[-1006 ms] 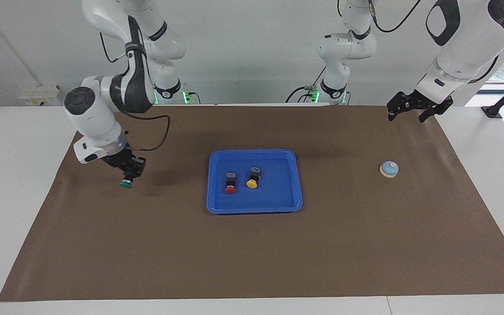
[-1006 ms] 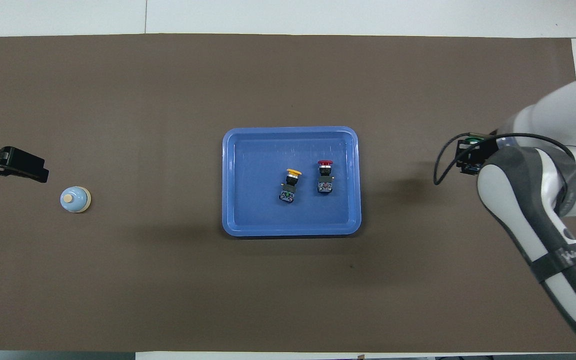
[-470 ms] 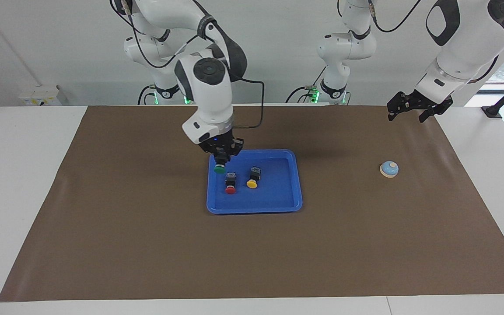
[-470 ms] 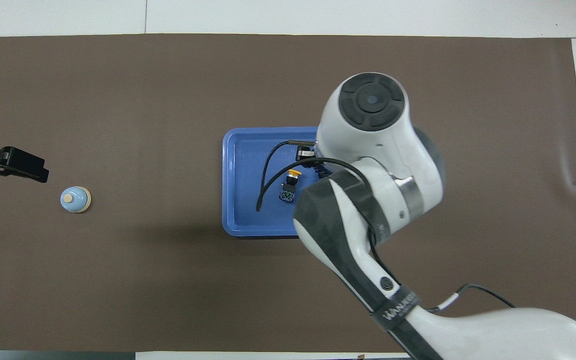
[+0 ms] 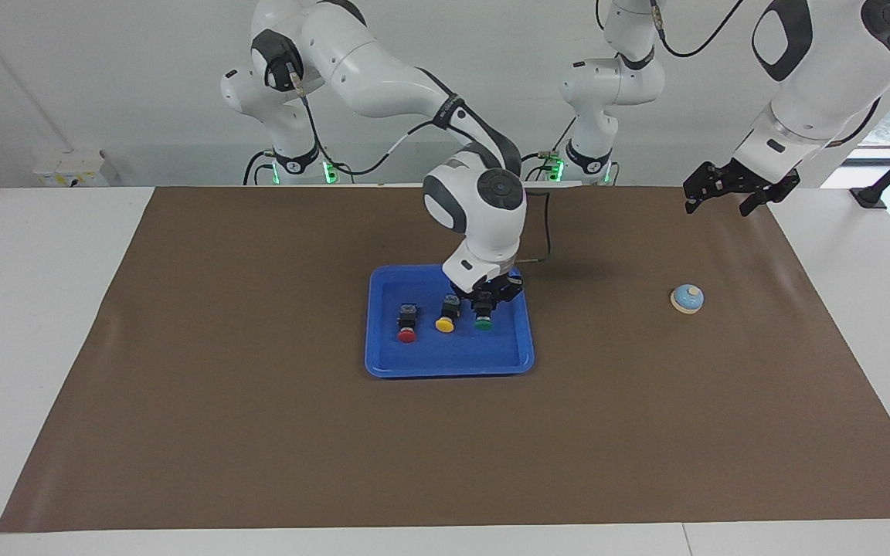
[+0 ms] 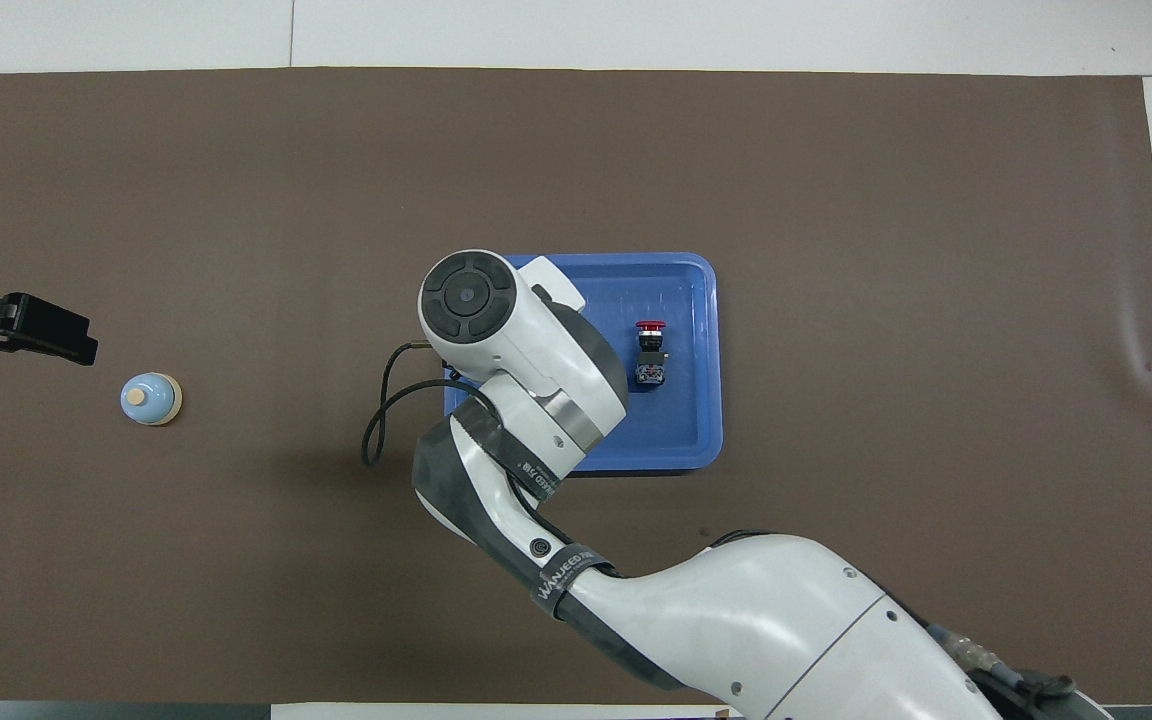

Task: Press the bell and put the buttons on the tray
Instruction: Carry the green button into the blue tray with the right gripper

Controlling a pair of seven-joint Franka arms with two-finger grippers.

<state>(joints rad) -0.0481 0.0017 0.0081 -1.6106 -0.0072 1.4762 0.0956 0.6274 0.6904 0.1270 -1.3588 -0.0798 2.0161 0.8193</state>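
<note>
The blue tray lies mid-mat, its rim also showing in the overhead view. A red button and a yellow button lie in it. My right gripper is low over the tray, shut on the green button, which sits beside the yellow one toward the left arm's end. From overhead the right arm hides both; only the red button shows. The bell stands alone on the mat. My left gripper waits open above the mat near the bell.
A brown mat covers the white table. The right arm stretches over the part of the tray toward the left arm's end and over the mat between tray and robots.
The right arm carried the green button from its own end of the mat over the tray and lowered it beside the yellow button. The left arm has not moved.
</note>
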